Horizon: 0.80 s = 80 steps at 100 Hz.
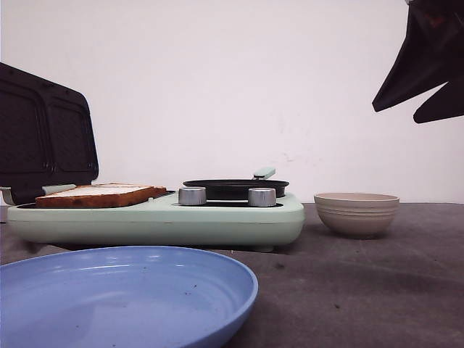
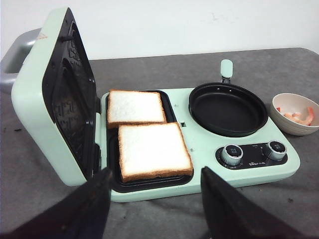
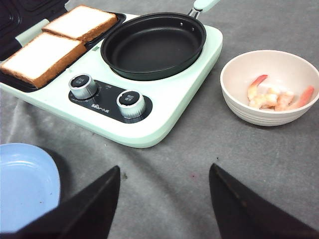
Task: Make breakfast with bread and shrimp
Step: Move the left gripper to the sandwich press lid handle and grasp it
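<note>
Where plates are ribbed: square bread point(image 2: 154, 150) (soft, crusted) | in the bowl: curled shrimp point(image 3: 274, 96)

left gripper point(image 2: 154, 199): raised, jaws spread wide, nothing between the fingers point(image 2: 84, 209). right gripper point(image 3: 164, 199): likewise raised, jaws parted, holding nothing. in the front view only the right gripper's dark fingers point(image 1: 424, 61) show, high at the upper right; left arm out of that view.
</note>
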Each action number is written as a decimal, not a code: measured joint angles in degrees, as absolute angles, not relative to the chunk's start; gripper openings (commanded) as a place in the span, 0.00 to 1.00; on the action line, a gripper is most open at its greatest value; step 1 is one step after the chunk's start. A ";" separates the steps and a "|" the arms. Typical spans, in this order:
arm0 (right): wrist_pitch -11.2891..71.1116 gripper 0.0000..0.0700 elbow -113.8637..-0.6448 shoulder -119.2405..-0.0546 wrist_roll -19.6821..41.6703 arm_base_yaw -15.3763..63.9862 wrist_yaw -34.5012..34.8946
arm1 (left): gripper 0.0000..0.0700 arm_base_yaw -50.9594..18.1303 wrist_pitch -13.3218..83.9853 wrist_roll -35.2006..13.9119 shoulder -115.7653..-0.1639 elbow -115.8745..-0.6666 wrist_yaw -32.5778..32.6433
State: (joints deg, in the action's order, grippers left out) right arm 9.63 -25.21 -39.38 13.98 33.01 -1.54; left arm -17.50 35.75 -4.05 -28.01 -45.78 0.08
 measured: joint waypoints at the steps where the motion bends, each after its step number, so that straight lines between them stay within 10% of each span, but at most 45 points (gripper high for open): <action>1: 9.63 0.49 -25.21 -39.40 13.98 33.01 -1.54 | 0.39 -17.50 35.79 -4.10 -28.01 -45.78 0.08; 80: 9.65 0.49 -25.21 -39.38 13.98 33.06 -1.52 | 0.40 -5.28 28.03 -19.84 -42.50 -60.12 -5.98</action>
